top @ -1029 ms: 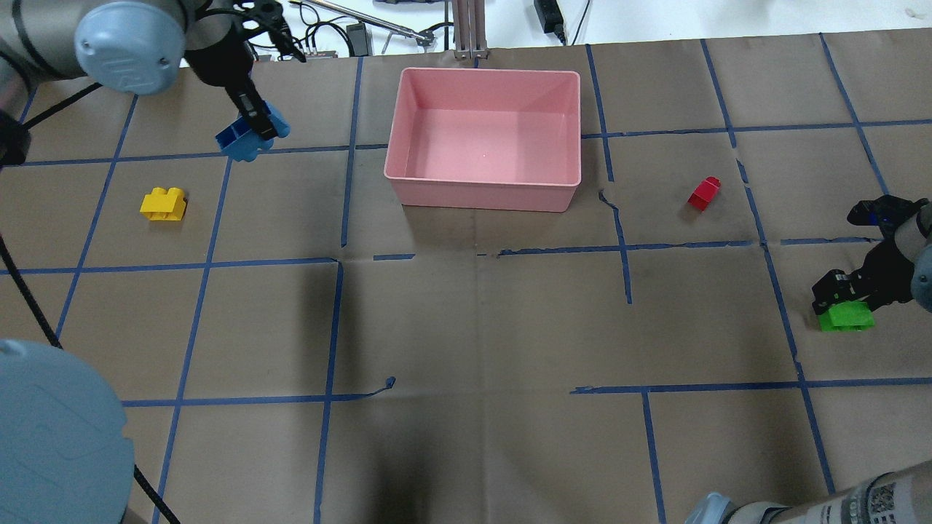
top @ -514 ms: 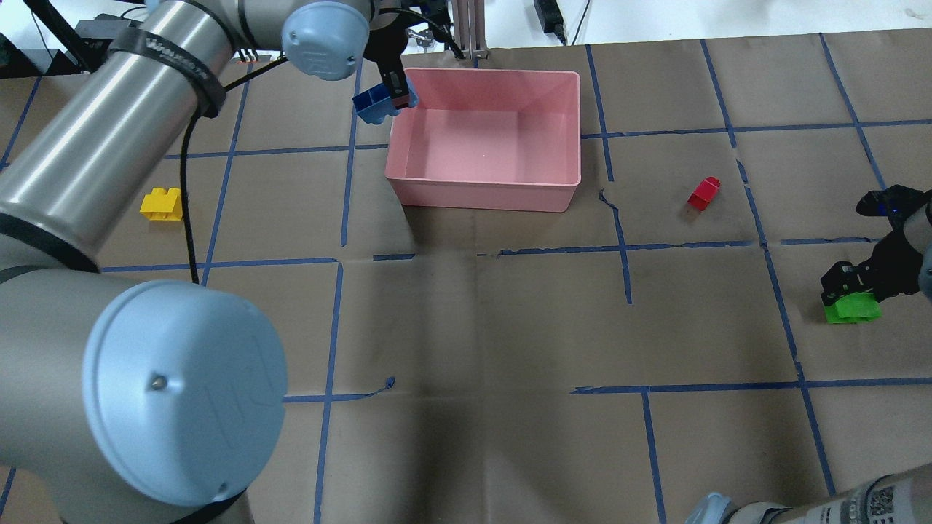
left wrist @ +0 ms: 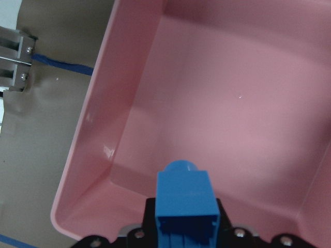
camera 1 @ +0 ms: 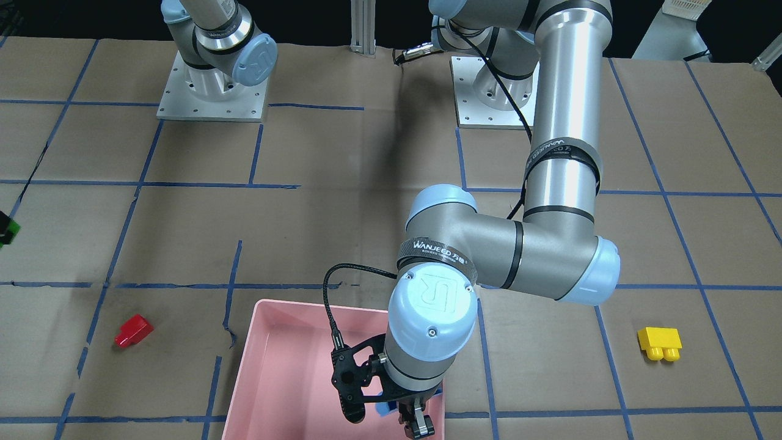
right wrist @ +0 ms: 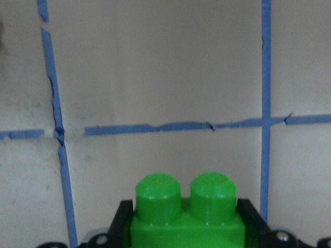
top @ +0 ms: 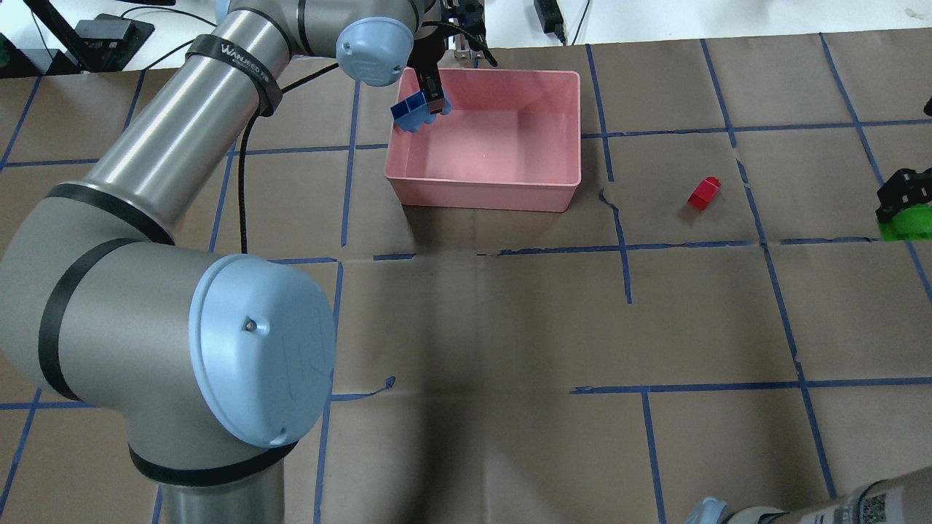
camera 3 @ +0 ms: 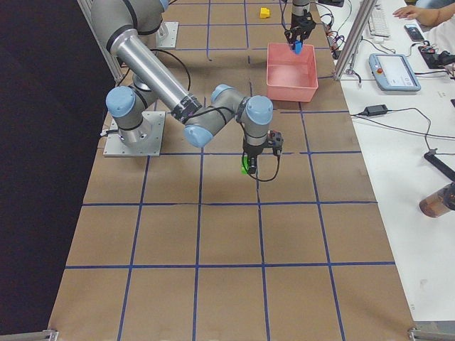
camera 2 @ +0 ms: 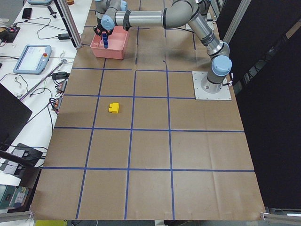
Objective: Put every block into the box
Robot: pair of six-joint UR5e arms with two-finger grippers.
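Note:
My left gripper (top: 434,100) is opening to let go of the blue block (top: 413,113) over the far left corner of the pink box (top: 484,198). In the left wrist view the blue block (left wrist: 184,206) hangs above the box's inner wall (left wrist: 98,129). My right gripper (top: 901,198) is shut on the green block (top: 906,227) and holds it off the table at the right edge; the block also shows in the right wrist view (right wrist: 186,217). The red block (top: 704,193) lies right of the box. The yellow block (camera 1: 660,343) lies on the table, hidden by my left arm in the overhead view.
An aluminium post (top: 470,33) and cables stand just beyond the box's far rim. The arm base plates (camera 1: 211,91) sit at the robot's side. A desk with a tablet (camera 3: 394,71) runs along the table's far edge.
My left arm has swung right with the blue block, from over the table to over the box's corner. My right gripper has lifted the green block and carried it farther from the robot.

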